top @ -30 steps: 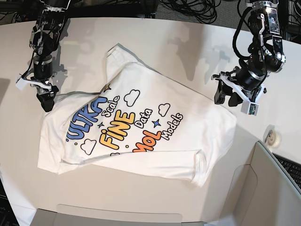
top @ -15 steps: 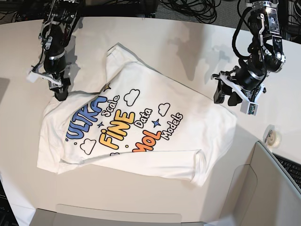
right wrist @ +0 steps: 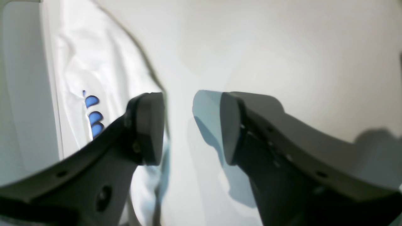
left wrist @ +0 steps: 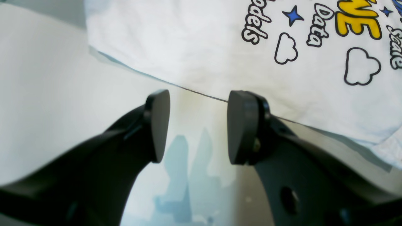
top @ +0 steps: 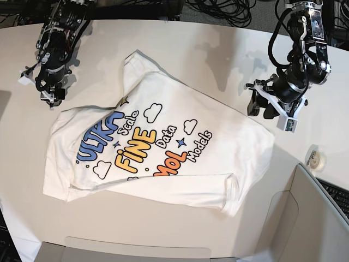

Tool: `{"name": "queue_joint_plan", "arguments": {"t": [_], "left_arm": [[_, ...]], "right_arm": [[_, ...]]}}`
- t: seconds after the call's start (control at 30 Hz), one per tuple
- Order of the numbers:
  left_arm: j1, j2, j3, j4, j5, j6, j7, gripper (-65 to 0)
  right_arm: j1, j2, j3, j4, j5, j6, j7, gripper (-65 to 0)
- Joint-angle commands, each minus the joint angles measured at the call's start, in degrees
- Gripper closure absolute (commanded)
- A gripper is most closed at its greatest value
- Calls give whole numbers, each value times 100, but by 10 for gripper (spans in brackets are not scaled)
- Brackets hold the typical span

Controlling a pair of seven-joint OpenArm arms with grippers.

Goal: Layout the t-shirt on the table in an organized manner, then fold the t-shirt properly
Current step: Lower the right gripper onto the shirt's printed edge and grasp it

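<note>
The white t-shirt [top: 163,147] lies print-up and skewed on the off-white table [top: 207,49], with one bottom corner creased at its near right. In the base view my right gripper [top: 50,97] hovers just beyond the shirt's far-left corner. In the right wrist view that gripper [right wrist: 191,128] is open and holds nothing, and the shirt's edge [right wrist: 94,78] runs beside its left finger. My left gripper [top: 260,109] hangs off the shirt's right edge. Its wrist view shows the gripper [left wrist: 198,125] open over bare table, just short of the shirt's hem [left wrist: 201,62].
A tape roll [top: 318,158] sits near the table's right edge. A grey-beige panel [top: 311,218] stands at the near right with a keyboard [top: 335,194] behind it. Cables [top: 218,8] lie beyond the far edge.
My right gripper has lifted off the shirt's far-left corner and drawn back toward the far left, its jaws a little narrower. The left arm has barely shifted. The shirt lies as before.
</note>
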Motion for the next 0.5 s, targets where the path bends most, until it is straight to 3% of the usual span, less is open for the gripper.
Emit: {"name": "queue_joint_plan", "arguments": {"t": [0.0,0.1,0.3,0.47], "left_arm": [[-44,-76,-20,104,-29,-6,-78,-271],[-53,-76,-20,104,-29,-6,-78,-271],[-62,-76,-20,104,-29,-6,-86,-271],[-62,-76,-20,104,-29,-6,-86,-271]], "right_arm": [[109,35,-114,-103,31,-26,-67,-280],[337,44,-299,-420,40,-9,-67,-280],[469,44,-747,-613,22,449,-59,-280],[504,35,-1187,-780,-356,466,-50,-280]]}}
